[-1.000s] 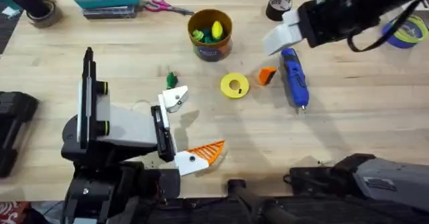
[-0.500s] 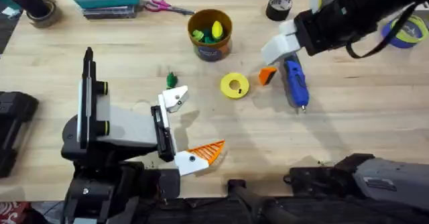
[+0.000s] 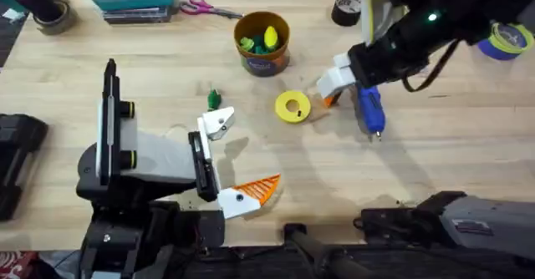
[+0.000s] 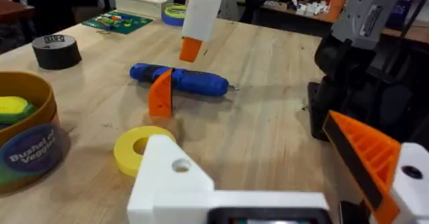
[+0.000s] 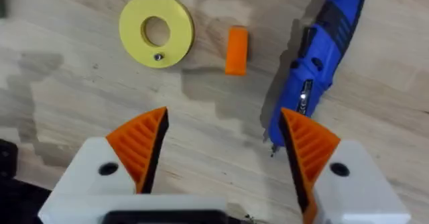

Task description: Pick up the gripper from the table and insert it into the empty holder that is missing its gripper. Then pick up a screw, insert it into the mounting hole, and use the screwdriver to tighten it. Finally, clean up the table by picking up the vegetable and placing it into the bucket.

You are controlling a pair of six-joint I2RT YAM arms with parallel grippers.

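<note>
Hovering spread and empty above the gripper, the right gripper could bump the adjacent screwdriver while closing

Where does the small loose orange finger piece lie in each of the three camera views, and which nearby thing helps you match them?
Overhead: the gripper lies right of centre, partly under the right arm, beside the screwdriver.
Left wrist: it stands in front of the screwdriver.
Right wrist: it lies between the yellow disc and the screwdriver.
Shared landmark: the yellow disc.
</note>
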